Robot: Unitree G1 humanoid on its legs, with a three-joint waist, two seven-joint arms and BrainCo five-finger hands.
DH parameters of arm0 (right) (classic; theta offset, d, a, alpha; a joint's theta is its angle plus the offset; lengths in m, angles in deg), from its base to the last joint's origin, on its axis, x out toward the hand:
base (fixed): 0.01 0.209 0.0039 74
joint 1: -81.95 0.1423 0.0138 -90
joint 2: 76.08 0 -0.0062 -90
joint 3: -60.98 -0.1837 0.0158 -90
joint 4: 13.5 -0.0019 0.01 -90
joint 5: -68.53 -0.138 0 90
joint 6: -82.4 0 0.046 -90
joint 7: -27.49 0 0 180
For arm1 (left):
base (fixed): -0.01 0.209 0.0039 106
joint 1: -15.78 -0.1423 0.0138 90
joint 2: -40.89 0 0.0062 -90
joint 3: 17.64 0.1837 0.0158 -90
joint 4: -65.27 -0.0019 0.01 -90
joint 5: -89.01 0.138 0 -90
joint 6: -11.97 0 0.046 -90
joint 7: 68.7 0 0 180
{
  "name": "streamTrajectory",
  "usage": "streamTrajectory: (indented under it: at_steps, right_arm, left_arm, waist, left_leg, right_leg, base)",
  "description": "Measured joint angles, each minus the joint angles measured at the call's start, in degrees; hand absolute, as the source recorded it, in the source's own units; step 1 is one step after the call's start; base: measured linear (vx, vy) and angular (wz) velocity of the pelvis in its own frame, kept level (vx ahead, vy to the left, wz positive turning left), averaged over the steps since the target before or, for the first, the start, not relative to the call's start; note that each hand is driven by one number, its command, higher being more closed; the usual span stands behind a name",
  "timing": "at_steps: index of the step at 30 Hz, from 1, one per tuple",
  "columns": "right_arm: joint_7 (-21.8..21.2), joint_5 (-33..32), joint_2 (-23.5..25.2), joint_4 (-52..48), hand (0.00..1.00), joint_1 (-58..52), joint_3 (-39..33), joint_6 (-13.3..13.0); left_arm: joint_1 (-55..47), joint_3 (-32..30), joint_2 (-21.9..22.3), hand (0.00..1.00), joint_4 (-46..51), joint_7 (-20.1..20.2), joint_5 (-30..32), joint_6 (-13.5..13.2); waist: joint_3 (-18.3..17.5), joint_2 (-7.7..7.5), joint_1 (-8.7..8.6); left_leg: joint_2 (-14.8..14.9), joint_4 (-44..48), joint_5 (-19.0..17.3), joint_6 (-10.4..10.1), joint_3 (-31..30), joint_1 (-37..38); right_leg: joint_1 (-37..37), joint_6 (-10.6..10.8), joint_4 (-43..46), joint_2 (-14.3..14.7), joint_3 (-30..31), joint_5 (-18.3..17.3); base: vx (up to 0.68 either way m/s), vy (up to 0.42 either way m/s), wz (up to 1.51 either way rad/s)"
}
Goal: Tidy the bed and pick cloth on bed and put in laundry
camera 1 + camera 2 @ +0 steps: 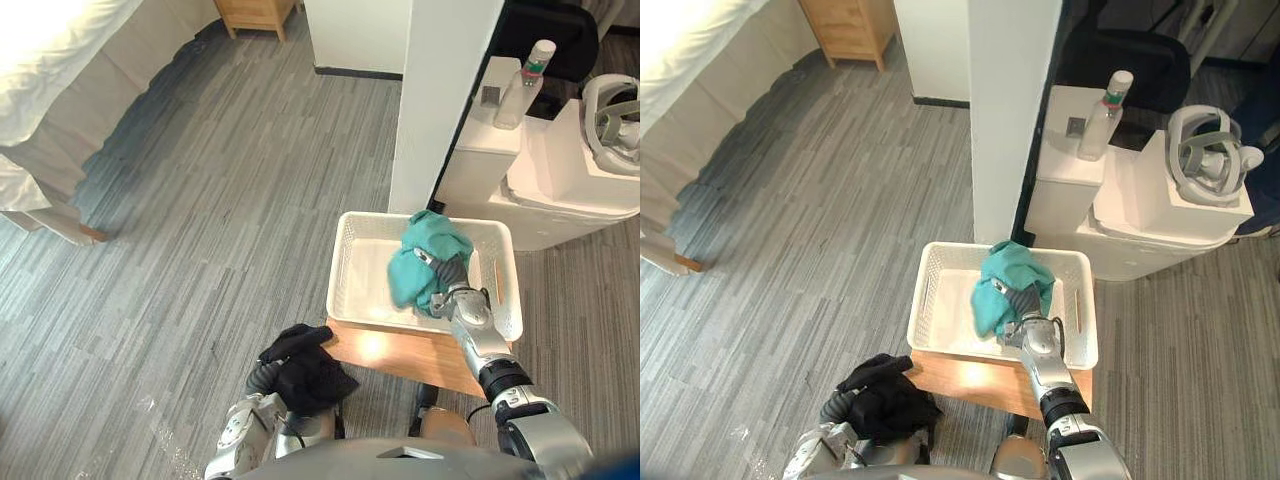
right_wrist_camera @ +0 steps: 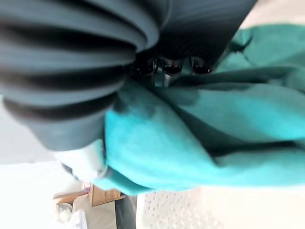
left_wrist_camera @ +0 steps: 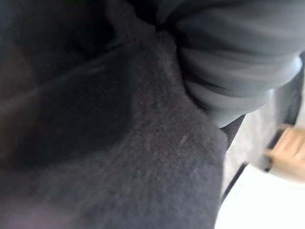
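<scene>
Mid-drop over the laundry, by the look of it. Carrying teal cloth bunched under the right hand, inside the rim of the white basket, toward its far right corner. Lower folds touching the basket floor or just above it, can't settle which. Hand on top of the bundle, dark ribbed cover in plain view over the cloth's near right part. Can't tell the grip on that side: buried in fabric, and in the right wrist view teal folds pressed right against the cover. Probably held bunched like this to stop loose ends spilling over the rim. Basket parked on a small wooden surface beside a white pillar, raised off the floor, presumably for a reach without bending. Second item, black cloth, heaped over the left hand, low and close in, just beside the near left corner of the surface, outside the basket. Likely parked there to wait its turn. Grip on that side unreadable too: dark fabric against the ribbed cover in the left wrist view. Well apart, off to the far left, the bed, pale cover hanging down its side. Next, as a guess: let go of teal, pull clear, bring black across.
</scene>
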Motion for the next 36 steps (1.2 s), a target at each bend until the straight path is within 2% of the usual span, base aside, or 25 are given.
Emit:
streamTrajectory:
  at_steps: [4, 7, 9, 10, 12, 15, 17, 20, 21, 22, 24, 25, 26, 28, 31, 32, 33, 34, 36]
  right_arm:
    - [4.87, 5.93, -1.2, -2.16, 0.0, -3.24, -3.36, -0.06]
    - [10.82, 12.84, -2.03, -4.81, 0.0, -7.93, -8.41, 1.27]
    - [17.09, 20.62, -3.54, -5.24, 0.0, -11.32, -10.68, 6.07]
    - [18.5, 21.81, -3.74, -5.21, 0.0, -12.2, -11.44, 7.28]
    - [23.7, 23.68, -3.81, -4.64, 0.0, -15.16, -14.0, 13.14]
    - [26.44, 23.23, -3.84, -2.35, 0.0, -17.07, -16.0, 19.51]
    - [27.01, 19.62, -3.84, 0.1, 0.0, -18.81, -18.09, 24.84]
    - [27.11, 15.49, -3.73, 0.17, 0.0, -21.17, -18.87, 28.58]
    - [27.18, 14.55, -3.7, 0.23, 0.0, -22.31, -18.96, 28.91]
    - [27.2, 14.56, -3.66, 0.23, 0.0, -22.68, -19.04, 28.92]
    - [28.0, 14.56, -3.63, 0.77, 0.0, -22.96, -20.54, 28.6]
    - [28.14, 14.54, -3.63, 0.92, 0.0, -22.9, -20.73, 28.49]
    - [28.91, 14.32, -3.65, 1.58, 0.0, -22.74, -21.37, 27.71]
    - [29.48, 13.23, -3.64, 2.06, 0.0, -22.56, -22.07, 26.65]
    - [29.4, 12.25, -3.64, 2.43, 0.0, -22.69, -23.37, 25.3]
    - [29.06, 11.71, -3.51, 2.43, 0.0, -22.81, -23.42, 24.7]
    - [28.52, 10.71, -3.3, 2.41, 0.0, -22.95, -23.44, 23.99]
    - [28.23, 10.23, -3.02, 2.41, 0.0, -23.14, -23.54, 23.61]
    - [26.92, 8.89, -1.69, 2.31, 0.0, -24.39, -24.27, 22.2]
  left_arm:
    - [-1.85, -7.17, -0.01, 1.0, 3.69, -3.45, -0.35, -1.1]
    - [-3.01, -16.46, -0.08, 1.0, 6.61, -5.16, -1.03, -2.44]
    - [-3.2, -24.09, -0.85, 1.0, 8.81, -7.12, -3.48, -4.28]
    - [-3.25, -25.79, -1.43, 1.0, 9.13, -7.21, -4.04, -4.69]
    - [-3.52, -32.98, -4.16, 1.0, 11.73, -8.68, -4.9, -6.04]
    - [-3.54, -39.62, -8.05, 1.0, 14.68, -9.82, -4.73, -7.32]
    - [-3.38, -44.02, -12.15, 1.0, 19.09, -11.08, -3.82, -8.72]
    - [-3.23, -46.33, -16.17, 1.0, 24.01, -11.81, -1.85, -10.56]
    - [-2.94, -46.33, -18.31, 1.0, 27.34, -11.72, -1.1, -11.24]
    - [-2.75, -46.29, -19.36, 1.0, 28.69, -11.53, -0.64, -11.63]
    - [0.35, -46.01, -23.77, 1.0, 33.0, -9.6, -0.31, -12.16]
    - [0.78, -45.88, -24.37, 1.0, 33.3, -9.19, -0.34, -12.16]
    - [3.19, -45.01, -27.18, 1.0, 34.18, -7.52, -0.38, -12.15]
    - [6.48, -42.65, -31.18, 1.0, 35.37, -5.58, -0.56, -12.13]
    - [13.93, -36.45, -36.32, 1.0, 37.48, -2.71, -1.72, -10.89]
    - [16.99, -33.5, -38.29, 1.0, 37.73, -1.77, -2.67, -9.89]
    - [20.36, -30.6, -39.75, 1.0, 37.73, -1.51, -2.84, -8.65]
    - [21.92, -29.16, -40.31, 1.0, 37.73, -1.45, -2.83, -7.95]
    - [28.28, -23.63, -40.65, 1.0, 37.5, -0.14, -2.47, -5.91]
  waist:
    - [-0.04, -0.36, 0.12]
    - [-0.24, -0.51, 0.12]
    - [-0.61, -0.69, 0.14]
    - [-0.99, -0.77, 0.18]
    - [-2.51, -1.49, 0.32]
    - [-4.27, -2.2, 0.92]
    - [-5.72, -2.52, 1.59]
    - [-7.19, -2.31, 1.59]
    - [-8.49, -2.66, 1.56]
    - [-8.67, -2.03, 1.53]
    - [-9.87, -2.15, 1.58]
    - [-9.94, -2.05, 1.58]
    - [-10.39, -2.69, 1.5]
    - [-10.46, -2.53, 1.41]
    - [-11.55, -3.3, 0.63]
    - [-11.58, -2.81, 0.5]
    - [-12.02, -3.28, 0.11]
    - [-12.13, -2.73, -0.01]
    - [-12.75, -2.96, -1.68]
  left_leg:
    - [-0.01, -0.01, -0.66, -0.77, 0.07, 2.13]
    - [0.27, -0.03, -0.94, -0.68, 0.13, 3.02]
    - [0.38, -0.12, -0.99, -0.62, 0.14, 3.62]
    - [0.4, -0.17, -1.0, -0.61, 0.18, 3.63]
    - [0.52, -0.24, -1.1, -0.5, 0.37, 4.13]
    - [0.72, -0.3, -1.55, -0.05, 0.53, 4.5]
    - [0.75, -0.32, -1.77, 0.11, 0.82, 4.69]
    - [0.69, -0.34, -2.13, 0.56, 2.01, 4.8]
    - [0.96, -0.35, -3.0, 0.57, 4.01, 4.88]
    - [1.14, -0.35, -3.03, 0.54, 5.32, 4.89]
    - [1.38, -0.34, -3.06, 0.36, 8.21, 5.44]
    - [1.37, -0.34, -3.06, 0.33, 8.32, 5.44]
    - [1.38, -0.34, -3.11, 0.23, 8.91, 5.79]
    - [1.48, -0.35, -3.29, -0.08, 10.26, 6.38]
    - [1.72, -0.34, -3.63, -0.45, 12.6, 7.04]
    - [1.93, -0.34, -3.79, -0.65, 14.08, 7.64]
    - [2.2, -0.34, -3.87, -0.76, 15.63, 8.48]
    - [2.28, -0.33, -3.97, -0.91, 16.17, 8.65]
    - [2.59, -0.33, -4.22, -1.28, 19.23, 9.42]
  right_leg:
    - [2.75, 0.1, -1.25, 0.07, -0.49, -0.07]
    - [3.96, 0.11, -1.65, 0.39, -0.8, -0.34]
    - [4.84, 0.02, -1.97, 0.56, -1.08, -0.43]
    - [4.93, 0.02, -2.09, 0.61, -1.14, -0.43]
    - [5.89, 0.01, -2.69, 0.86, -1.44, -0.43]
    - [6.69, -0.06, -2.86, 1.12, -1.48, -0.71]
    - [6.82, -0.12, -2.86, 1.15, -1.43, -0.84]
    - [6.84, -0.12, -2.86, 0.92, -1.31, -0.84]
    - [6.83, -0.13, -2.86, 0.76, -1.09, -0.83]
    - [6.82, -0.14, -2.86, 0.67, -1.09, -0.84]
    - [6.74, -0.15, -2.86, 0.44, 0.27, -0.82]
    - [6.72, -0.16, -2.86, 0.42, 0.39, -0.81]
    - [6.77, -0.18, -2.86, 0.4, 0.67, -0.79]
    - [6.71, -0.26, -2.85, 0.47, 2.29, -0.72]
    - [6.24, -0.48, -2.83, 0.69, 4.39, -0.39]
    - [6.12, -0.52, -2.82, 0.88, 5.7, -0.33]
    - [6.12, -0.52, -2.56, 1.08, 6.76, -0.32]
    - [6.1, -0.52, -2.59, 1.16, 7.07, -0.32]
    - [6.02, -0.53, -2.56, 1.48, 8.63, -0.32]
  base:
    - [0.01, -0.001, 0.04]
    - [0.0, -0.007, 0.03]
    - [0.0, -0.005, 0.02]
    - [-0.01, -0.008, 0.04]
    - [0.01, -0.013, 0.04]
    - [0.0, -0.004, 0.01]
    - [0.0, 0.0, 0.0]
    - [-0.01, 0.02, -0.04]
    - [0.01, 0.031, -0.02]
    - [0.02, 0.037, -0.01]
    - [0.02, 0.032, -0.13]
    - [0.02, 0.03, -0.21]
    - [0.01, 0.024, -0.24]
    - [0.01, 0.017, -0.3]
    - [0.02, 0.009, -0.33]
    - [0.04, -0.001, -0.54]
    - [0.03, -0.001, -0.54]
    - [0.03, -0.01, -0.4]
    - [0.03, -0.007, -0.32]
